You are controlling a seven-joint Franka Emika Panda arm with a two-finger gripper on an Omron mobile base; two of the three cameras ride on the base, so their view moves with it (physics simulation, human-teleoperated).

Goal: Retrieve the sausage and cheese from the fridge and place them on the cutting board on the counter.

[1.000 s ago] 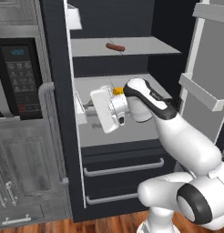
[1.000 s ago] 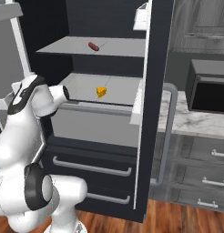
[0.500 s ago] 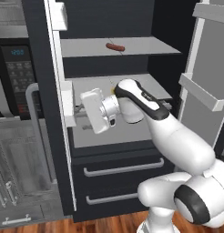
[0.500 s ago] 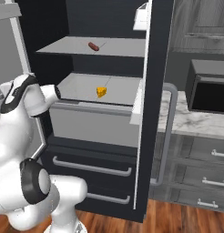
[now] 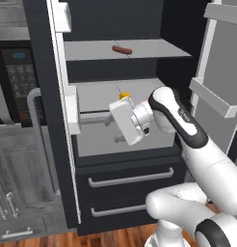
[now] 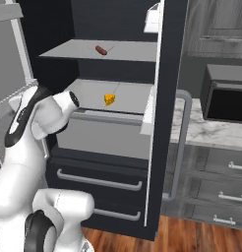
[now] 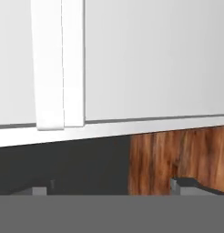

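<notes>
Jaws: spread wide, nothing between them.
Gripper [image 5: 113, 130]: level with the fridge's [image 5: 48, 120] middle shelf, pointing at the left door.
Sausage [image 5: 122, 49]: upper shelf.
Cheese [image 6: 109, 99]: middle shelf, behind the hand.

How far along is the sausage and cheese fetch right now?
Done: the tall black fridge stands open. In hand: nothing; the hand is open, in front of the lower shelf. Left: the reddish-brown sausage link lies on the upper shelf, the yellow cheese wedge below; neither is picked up.
</notes>
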